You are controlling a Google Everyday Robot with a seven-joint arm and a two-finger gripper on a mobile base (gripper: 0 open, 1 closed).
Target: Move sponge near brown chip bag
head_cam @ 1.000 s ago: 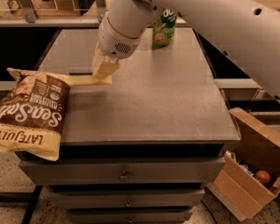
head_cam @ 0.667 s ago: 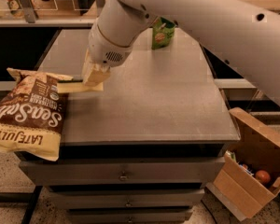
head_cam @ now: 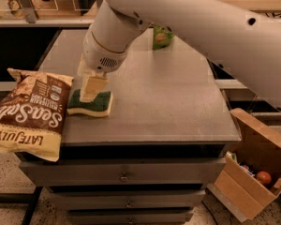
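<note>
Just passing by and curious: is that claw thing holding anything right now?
Gripper: down on the sponge beside the brown chip bag; whether it grips the sponge cannot be told.

Hand (head_cam: pixel 92 89) low over sponge (head_cam: pixel 97 104), brown chip bag (head_cam: pixel 30 114) just beside, open tabletop (head_cam: pixel 168 97) toward far green drink container (head_cam: pixel 161 36).

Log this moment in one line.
tool: over sponge | sponge: flat on table, beside chip bag | green drink container: upright, far edge
</note>
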